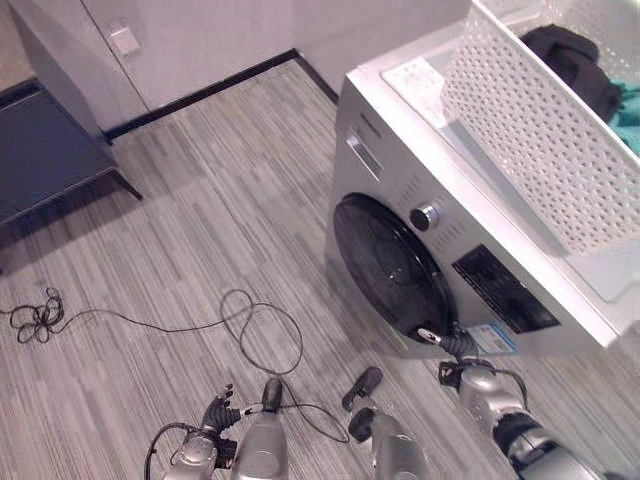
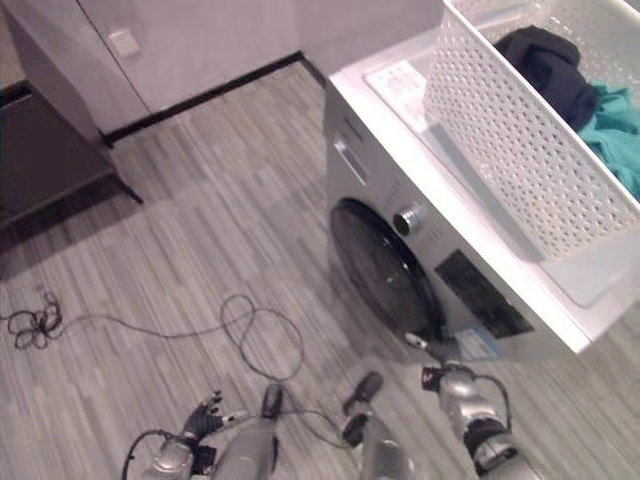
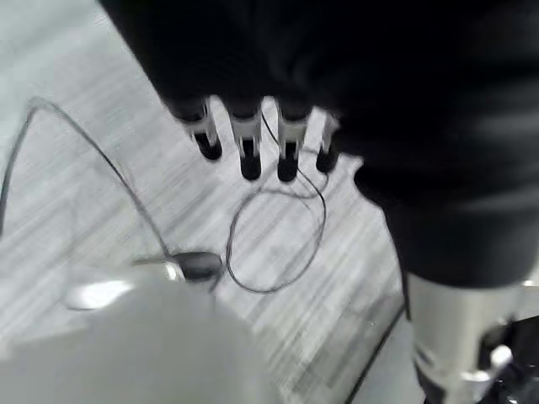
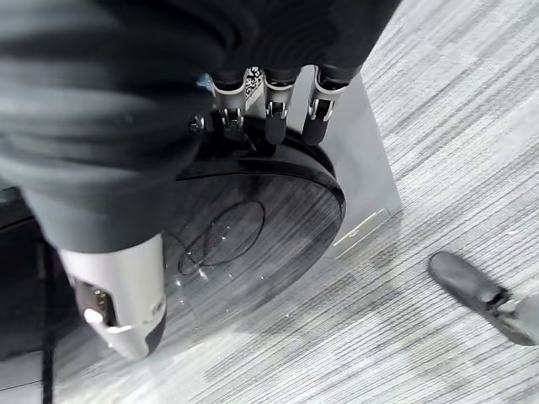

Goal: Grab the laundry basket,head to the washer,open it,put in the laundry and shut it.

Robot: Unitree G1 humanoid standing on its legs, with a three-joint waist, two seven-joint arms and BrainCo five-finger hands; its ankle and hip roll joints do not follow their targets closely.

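Note:
The white washer (image 1: 400,170) stands at the right, its round dark door (image 1: 385,265) closed. On its top rests the white perforated laundry basket (image 1: 530,150), holding a black garment (image 1: 575,60) and a teal one (image 2: 610,130). My right hand (image 1: 455,352) is at the door's lower right edge. In the right wrist view its straight fingers (image 4: 278,118) touch the rim of the door (image 4: 253,219), with the thumb held apart. My left hand (image 1: 215,415) hangs low over the floor at the lower left, its fingers (image 3: 248,147) relaxed and holding nothing.
A silver knob (image 1: 424,216) and a dark display panel (image 1: 500,290) sit on the washer's front beside the door. A dark low table (image 1: 40,150) stands at the far left. A pale wall with a black baseboard (image 1: 200,92) runs behind.

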